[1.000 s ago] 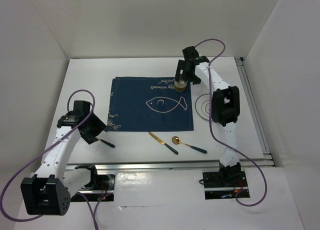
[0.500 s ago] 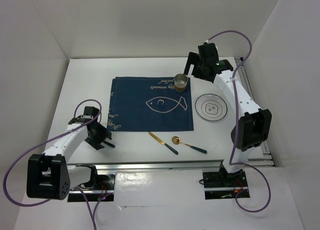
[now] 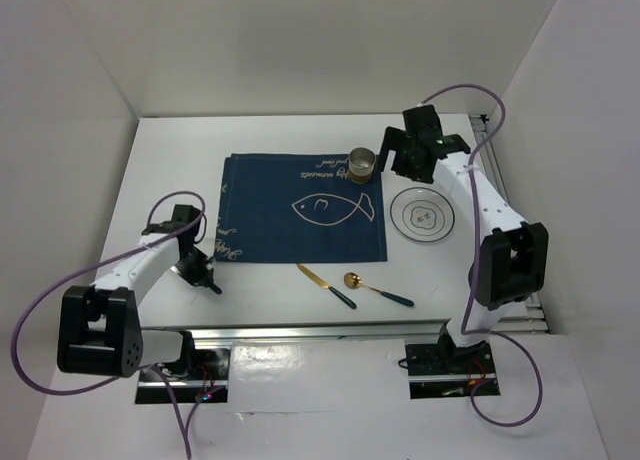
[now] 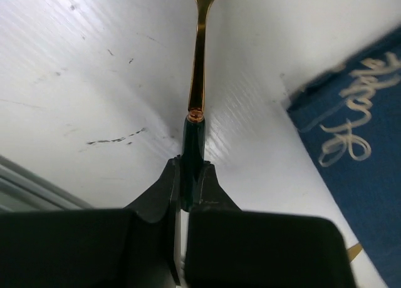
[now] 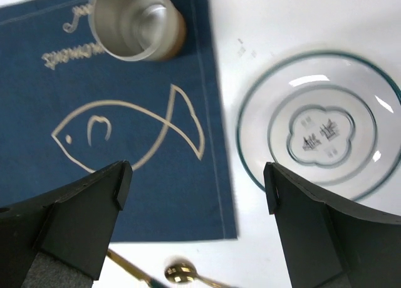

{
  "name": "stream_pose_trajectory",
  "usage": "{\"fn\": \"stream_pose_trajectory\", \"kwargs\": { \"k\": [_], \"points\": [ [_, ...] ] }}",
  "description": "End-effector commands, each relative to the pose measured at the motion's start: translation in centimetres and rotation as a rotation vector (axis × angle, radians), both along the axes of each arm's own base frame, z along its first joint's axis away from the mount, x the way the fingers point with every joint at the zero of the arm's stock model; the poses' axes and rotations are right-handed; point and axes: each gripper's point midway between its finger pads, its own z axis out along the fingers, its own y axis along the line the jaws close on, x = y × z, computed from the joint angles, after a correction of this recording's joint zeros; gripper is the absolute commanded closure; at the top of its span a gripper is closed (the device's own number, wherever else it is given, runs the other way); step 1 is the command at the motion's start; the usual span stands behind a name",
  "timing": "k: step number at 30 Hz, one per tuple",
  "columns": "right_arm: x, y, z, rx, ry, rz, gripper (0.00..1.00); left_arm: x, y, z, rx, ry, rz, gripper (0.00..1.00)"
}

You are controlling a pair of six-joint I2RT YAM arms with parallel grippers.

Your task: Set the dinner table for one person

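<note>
Left gripper: jaws, apart a second ago, now pinch the dark green handle of the utensil. It has dropped straight down to reach the handle. Right gripper: has left the cup and drawn back to the right. It now hangs, jaws wide, over the placemat's edge beside the plate. The plate, half hidden under the forearm before, shows whole.
</note>
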Motion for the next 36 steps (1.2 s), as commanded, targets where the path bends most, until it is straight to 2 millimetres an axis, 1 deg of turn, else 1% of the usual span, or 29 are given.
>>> {"fn": "stream_pose_trajectory", "kwargs": {
  "k": [1, 2, 3, 4, 5, 6, 7, 8, 9, 10, 12, 13, 14, 16, 17, 18, 20, 23, 24, 25, 27, 29, 30, 31, 32, 33, 34, 35, 36],
  "points": [
    [-1.9, -1.9, 1.1, 0.056, -0.015, -0.027, 0.00, 1.8, 1.6, 4.2, 0.107, -0.106, -0.088, 1.00],
    [-2.4, -2.1, 1.7, 0.073, -0.035, -0.026, 0.00, 2.6, 1.4, 5.5, 0.117, -0.156, -0.141, 1.00],
    [-3.0, -1.9, 1.5, 0.111, -0.021, -0.004, 0.00, 3.1, 1.2, 6.1, 0.142, -0.173, -0.252, 1.00],
    [-3.5, -3.3, 0.8, 0.128, -0.003, -0.032, 0.00, 4.4, 0.6, 7.5, 0.140, -0.225, -0.321, 1.00],
    [-4.0, -3.8, 1.6, 0.144, -0.021, -0.039, 0.00, 5.3, -0.3, 8.5, 0.138, -0.265, -0.406, 1.00],
    [-4.4, -4.4, 1.5, 0.155, -0.019, -0.050, 0.00, 5.5, -0.9, 8.2, 0.132, -0.225, -0.503, 1.00],
    [-5.0, -5.6, 0.7, 0.169, -0.001, -0.078, 0.00, 7.1, -1.5, 9.7, 0.144, -0.254, -0.550, 1.00],
    [-5.8, -6.2, 0.8, 0.180, 0.001, -0.106, 0.00, 7.6, -2.4, 10.1, 0.162, -0.241, -0.609, 1.00],
    [-6.2, -6.7, 0.6, 0.189, 0.005, -0.132, 0.00, 7.9, -2.6, 9.2, 0.186, -0.176, -0.645, 1.00],
    [-7.4, -8.1, -1.1, 0.170, 0.051, -0.201, 0.00, 9.4, -3.8, 10.5, 0.214, -0.209, -0.691, 1.00],
    [-9.2, -9.6, -1.7, 0.184, 0.071, -0.301, 0.00, 10.8, -4.7, 10.5, 0.222, -0.202, -0.743, 1.00],
    [-9.9, -10.4, -2.2, 0.187, 0.083, -0.344, 0.00, 11.9, -5.5, 9.4, 0.218, -0.180, -0.782, 1.00],
    [-11.2, -12.0, -3.4, 0.194, 0.114, -0.412, 0.00, 13.1, -6.5, 9.9, 0.221, -0.188, -0.812, 1.00],
    [-12.5, -13.6, -3.4, 0.214, 0.106, -0.470, 0.00, 14.2, -7.1, 9.0, 0.245, -0.135, -0.849, 1.00],
    [-13.4, -14.8, -4.1, 0.252, 0.121, -0.524, 0.00, 14.9, -7.4, 7.6, 0.252, -0.068, -0.875, 1.00],
    [-14.1, -15.3, -4.4, 0.264, 0.130, -0.547, 0.00, 15.0, -7.9, 6.9, 0.264, -0.036, -0.893, 1.00],
    [-15.2, -15.7, -5.0, 0.328, 0.133, -0.607, 0.00, 16.0, -8.2, 5.3, 0.288, 0.006, -0.902, 1.00],
    [-15.9, -15.2, -5.1, 0.389, 0.116, -0.627, 0.00, 16.8, -8.5, 3.8, 0.289, 0.039, -0.918, 1.00],
    [-16.3, -14.8, -5.8, 0.400, 0.127, -0.621, 0.00, 17.0, -8.6, 3.6, 0.288, 0.048, -0.919, 1.00],
    [-16.2, -14.8, -5.8, 0.406, 0.114, -0.627, 0.00, 16.9, -8.5, 2.4, 0.285, 0.081, -0.923, 1.00],
    [-16.7, -14.7, -7.0, 0.424, 0.136, -0.646, 0.00, 17.4, -8.7, 2.0, 0.284, 0.084, -0.924, 1.00],
    [-16.4, -14.5, -7.5, 0.441, 0.124, -0.643, 0.00, 17.5, -8.8, 0.8, 0.280, 0.109, -0.917, 1.00],
    [-16.4, -13.9, -8.1, 0.466, 0.130, -0.625, 0.03, 17.8, -8.9, 1.1, 0.281, 0.100, -0.915, 1.00],
    [-16.4, -13.9, -8.3, 0.465, 0.118, -0.622, 0.06, 17.4, -8.9, 0.5, 0.269, 0.125, -0.921, 0.81],
    [-15.8, -13.7, -7.8, 0.485, 0.065, -0.607, 0.09, 17.3, -9.1, 0.4, 0.255, 0.124, -0.923, 0.67],
    [-15.7, -13.8, -7.8, 0.483, 0.040, -0.601, 0.11, 17.6, -9.3, 0.6, 0.254, 0.113, -0.914, 0.56],
    [-16.2, -13.3, -8.7, 0.494, 0.046, -0.593, 0.11, 17.3, -9.2, 0.6, 0.254, 0.122, -0.914, 0.47],
    [-15.6, -13.2, -8.4, 0.513, 0.012, -0.577, 0.12, 17.3, -9.6, 1.1, 0.256, 0.107, -0.922, 0.33],
    [-15.6, -13.0, -8.6, 0.520, 0.011, -0.570, 0.12, 17.4, -9.6, 1.7, 0.257, 0.092, -0.920, 0.27]
  ]
}}
